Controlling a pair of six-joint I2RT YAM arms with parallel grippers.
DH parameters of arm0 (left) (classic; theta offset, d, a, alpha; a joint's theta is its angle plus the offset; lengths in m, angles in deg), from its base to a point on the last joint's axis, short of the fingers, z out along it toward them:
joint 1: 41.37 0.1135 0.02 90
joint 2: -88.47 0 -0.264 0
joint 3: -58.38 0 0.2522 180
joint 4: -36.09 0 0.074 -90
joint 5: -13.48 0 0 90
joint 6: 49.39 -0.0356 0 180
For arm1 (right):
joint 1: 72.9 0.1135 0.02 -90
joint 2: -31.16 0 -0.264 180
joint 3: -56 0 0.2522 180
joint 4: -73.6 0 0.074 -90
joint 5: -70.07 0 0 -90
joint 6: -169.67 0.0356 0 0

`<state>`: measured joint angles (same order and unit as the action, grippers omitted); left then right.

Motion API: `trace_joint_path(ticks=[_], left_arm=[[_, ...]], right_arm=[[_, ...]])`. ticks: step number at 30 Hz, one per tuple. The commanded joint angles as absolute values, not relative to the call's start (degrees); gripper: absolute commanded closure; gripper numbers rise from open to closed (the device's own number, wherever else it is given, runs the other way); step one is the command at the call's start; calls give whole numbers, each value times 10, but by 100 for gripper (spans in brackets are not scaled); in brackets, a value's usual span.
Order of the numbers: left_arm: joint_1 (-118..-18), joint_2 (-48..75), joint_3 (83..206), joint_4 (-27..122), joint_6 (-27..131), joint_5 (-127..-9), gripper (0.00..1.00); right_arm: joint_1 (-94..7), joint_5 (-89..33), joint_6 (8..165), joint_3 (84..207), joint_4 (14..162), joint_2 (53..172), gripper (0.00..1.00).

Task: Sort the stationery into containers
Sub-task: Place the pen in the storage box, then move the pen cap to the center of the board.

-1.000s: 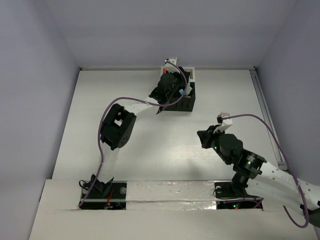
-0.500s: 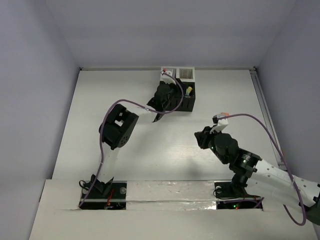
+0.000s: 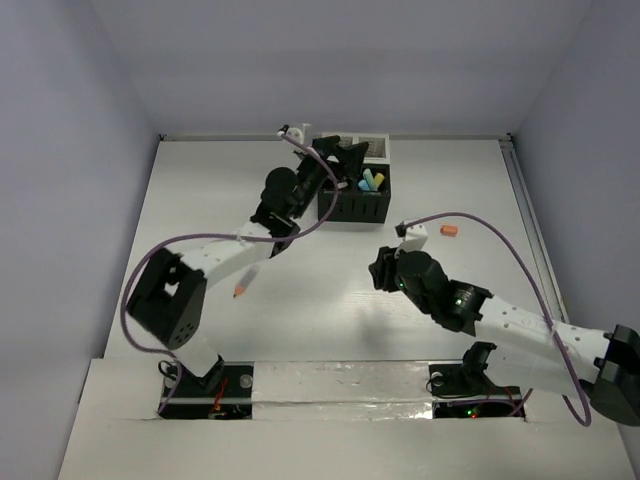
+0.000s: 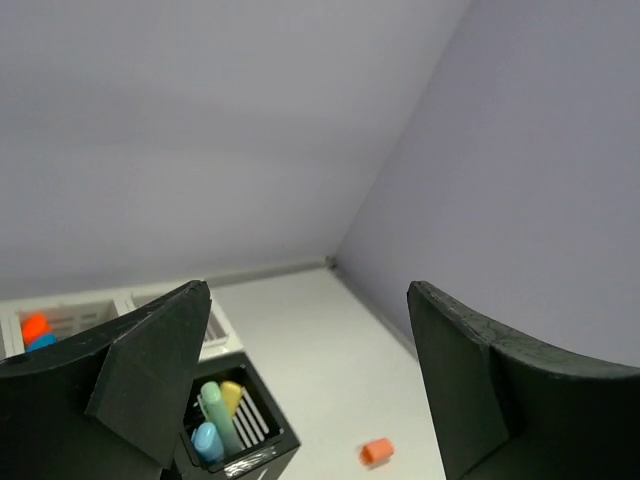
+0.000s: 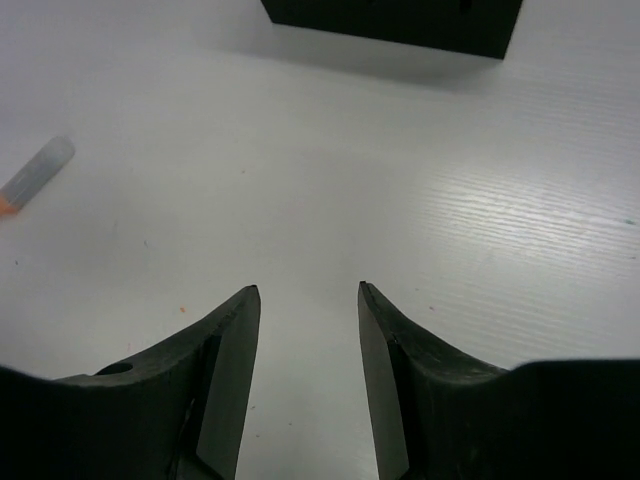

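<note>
The containers stand at the back: a black part (image 3: 356, 205) joined to a white slotted part (image 3: 373, 148). Teal, yellow and blue highlighters (image 4: 222, 418) stand in a black compartment (image 4: 262, 442). Orange and blue caps (image 4: 36, 330) show in the white part (image 4: 70, 318). My left gripper (image 3: 343, 160) hovers open over the box's left end, nothing between its fingers (image 4: 150, 365). A small orange piece (image 3: 449, 231) lies right of the box. A short pencil (image 3: 243, 283) lies at mid-left. My right gripper (image 3: 379, 270) is open and empty, low over bare table (image 5: 307, 290).
The pencil (image 5: 35, 172) lies far left of the right gripper, and the black box wall (image 5: 400, 18) is ahead of it. The orange piece (image 4: 376, 452) sits just right of the box. Purple cables loop over both arms.
Both grippers have gone from shut to open. The left arm swung its elbow left and lifted off the box, uncovering the pencil. The right gripper moved left.
</note>
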<state>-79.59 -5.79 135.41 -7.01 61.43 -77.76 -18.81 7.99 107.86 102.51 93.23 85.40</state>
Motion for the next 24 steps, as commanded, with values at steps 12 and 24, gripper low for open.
trace_joint_path(ticks=[12,24], left_arm=[[-796,398,992,75,685,-886,26],[-791,675,903,294,673,-978,24]], right_arm=[[-232,-37,1080,1175,908,1073,33],[-191,-77,1083,1376,931,1307,23]])
